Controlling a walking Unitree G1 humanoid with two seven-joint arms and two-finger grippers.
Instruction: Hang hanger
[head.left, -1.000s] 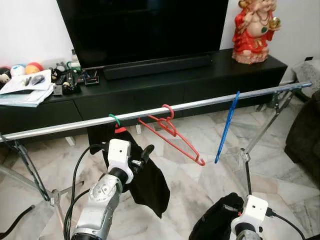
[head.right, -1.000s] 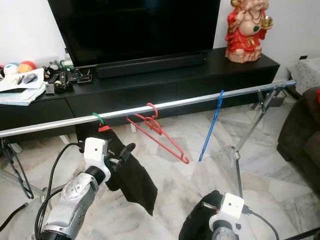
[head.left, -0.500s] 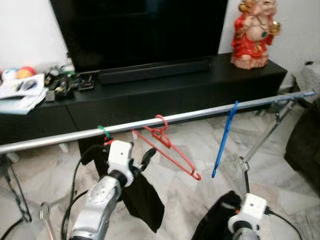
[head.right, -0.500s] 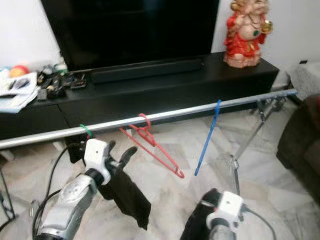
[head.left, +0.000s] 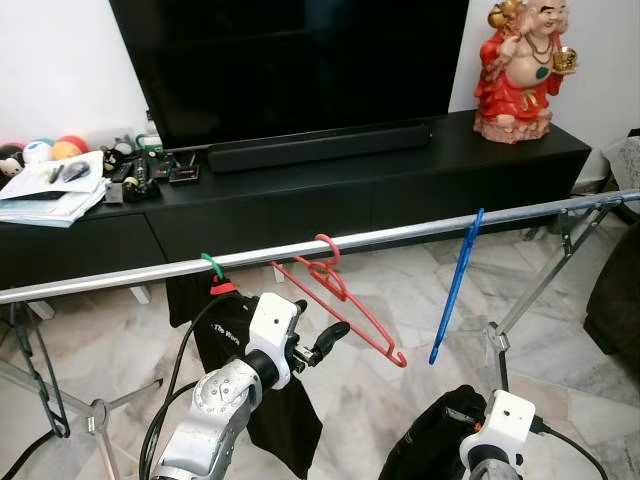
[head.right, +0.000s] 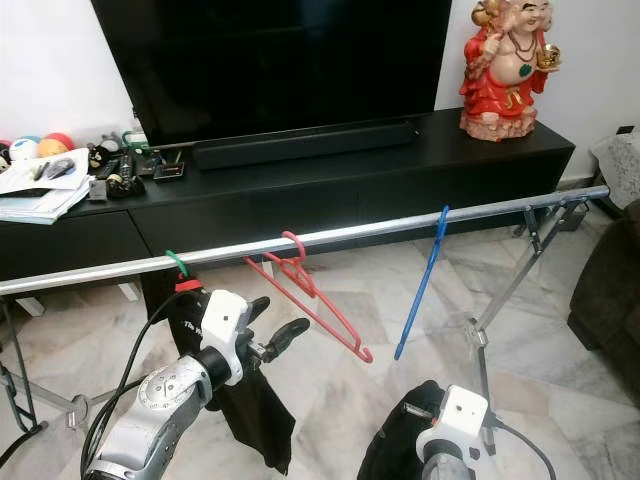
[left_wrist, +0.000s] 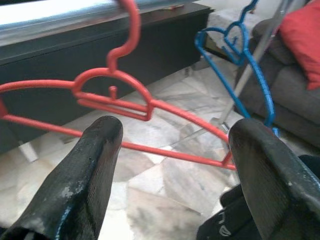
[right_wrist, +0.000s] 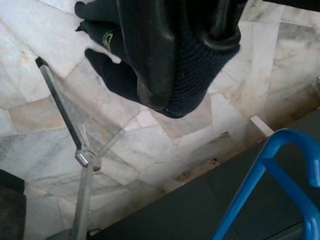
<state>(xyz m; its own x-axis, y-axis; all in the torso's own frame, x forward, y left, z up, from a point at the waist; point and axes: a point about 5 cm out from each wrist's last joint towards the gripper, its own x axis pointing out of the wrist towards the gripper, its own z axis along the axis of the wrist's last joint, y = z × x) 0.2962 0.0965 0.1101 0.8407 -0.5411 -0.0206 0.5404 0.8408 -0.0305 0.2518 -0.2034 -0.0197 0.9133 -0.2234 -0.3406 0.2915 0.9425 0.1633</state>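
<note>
Down low, the right gripper (right_wrist: 175, 75) has its jaws clenched on a bundle of black cloth (head.left: 440, 440), while the left gripper (head.left: 325, 340) is raised with jaws spread wide and empty, just in front of the red hanger (head.left: 340, 295). That red hanger hangs by its hook on the silver rail (head.left: 130, 277), between a green-hooked hanger carrying a black garment (head.left: 250, 400) and a blue hanger (head.left: 455, 285), with the black TV cabinet (head.left: 330, 190) behind.

White lettering starting "The" on black garment (head.left: 222, 335) under green hanger (rest unreadable)
</note>
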